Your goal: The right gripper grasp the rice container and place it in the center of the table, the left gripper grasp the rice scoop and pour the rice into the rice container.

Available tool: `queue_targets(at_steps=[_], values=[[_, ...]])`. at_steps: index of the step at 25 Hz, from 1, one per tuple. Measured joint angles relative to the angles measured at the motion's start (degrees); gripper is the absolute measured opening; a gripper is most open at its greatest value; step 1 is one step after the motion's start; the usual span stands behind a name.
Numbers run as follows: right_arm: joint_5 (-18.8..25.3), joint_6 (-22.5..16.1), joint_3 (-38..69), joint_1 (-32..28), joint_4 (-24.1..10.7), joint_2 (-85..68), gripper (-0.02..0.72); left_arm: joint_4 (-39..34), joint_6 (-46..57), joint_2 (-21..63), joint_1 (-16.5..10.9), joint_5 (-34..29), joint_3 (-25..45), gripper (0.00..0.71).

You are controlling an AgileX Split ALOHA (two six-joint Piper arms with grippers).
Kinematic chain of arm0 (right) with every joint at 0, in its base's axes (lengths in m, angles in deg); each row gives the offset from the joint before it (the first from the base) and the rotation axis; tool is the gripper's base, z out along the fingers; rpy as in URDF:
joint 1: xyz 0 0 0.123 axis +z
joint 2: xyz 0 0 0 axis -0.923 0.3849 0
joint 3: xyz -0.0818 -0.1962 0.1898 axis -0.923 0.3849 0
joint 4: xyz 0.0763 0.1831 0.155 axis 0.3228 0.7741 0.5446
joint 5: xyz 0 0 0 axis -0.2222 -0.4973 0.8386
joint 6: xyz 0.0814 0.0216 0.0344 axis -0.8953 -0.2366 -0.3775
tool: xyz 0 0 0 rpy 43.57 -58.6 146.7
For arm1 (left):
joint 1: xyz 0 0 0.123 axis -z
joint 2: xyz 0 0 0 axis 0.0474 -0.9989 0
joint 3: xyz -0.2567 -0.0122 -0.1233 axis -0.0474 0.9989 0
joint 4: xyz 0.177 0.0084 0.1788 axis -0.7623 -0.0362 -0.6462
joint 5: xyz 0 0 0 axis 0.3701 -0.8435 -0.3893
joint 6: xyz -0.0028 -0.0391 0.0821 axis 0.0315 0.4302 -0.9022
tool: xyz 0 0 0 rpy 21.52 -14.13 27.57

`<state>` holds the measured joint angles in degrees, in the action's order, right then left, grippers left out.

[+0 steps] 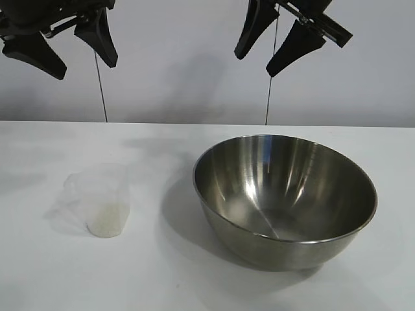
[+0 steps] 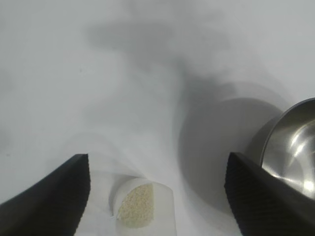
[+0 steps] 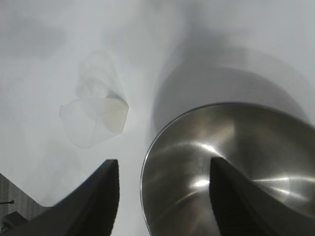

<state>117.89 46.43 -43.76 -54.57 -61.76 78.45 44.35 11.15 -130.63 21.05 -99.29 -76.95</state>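
Counter: white; the bowl and the cup are carried on it, standing near each other but apart.
Bowl: shiny steel, set upright right of centre; no grains are seen inside.
Cup: clear plastic, placed left of the bowl.
Rice: a small pale heap is held in the cup's bottom.
Left gripper: raised above the cup; fingers are spread wide, nothing gripped.
Right gripper: raised above the bowl's far side; fingers are parted, nothing gripped.
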Motion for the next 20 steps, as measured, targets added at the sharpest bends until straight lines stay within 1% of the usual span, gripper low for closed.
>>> queue_targets(at_steps=[4,8,12,17,18,19,20], values=[[0.0,0.0,0.0,0.0,-0.2,0.0,0.379,0.0,0.0,0.0,0.0,0.0,0.0,0.552],[0.0,0.4,0.0,0.0,-2.3,0.0,0.379,0.0,0.0,0.0,0.0,0.0,0.0,0.552],[0.0,1.1,0.0,0.0,-7.3,0.0,0.379,0.0,0.0,0.0,0.0,0.0,0.0,0.552],[0.1,1.3,0.0,0.0,-15.6,0.0,0.384,0.0,0.0,0.0,0.0,0.0,0.0,0.552],[0.1,1.3,0.0,-0.1,-17.0,0.0,0.404,0.0,0.0,0.0,0.0,0.0,0.0,0.552],[0.1,1.3,0.0,-0.5,-17.5,0.0,0.431,0.0,0.0,0.0,0.0,0.0,0.0,0.552],[0.2,1.1,0.0,-1.0,-17.7,0.0,0.475,0.0,0.0,0.0,0.0,0.0,0.0,0.552]])
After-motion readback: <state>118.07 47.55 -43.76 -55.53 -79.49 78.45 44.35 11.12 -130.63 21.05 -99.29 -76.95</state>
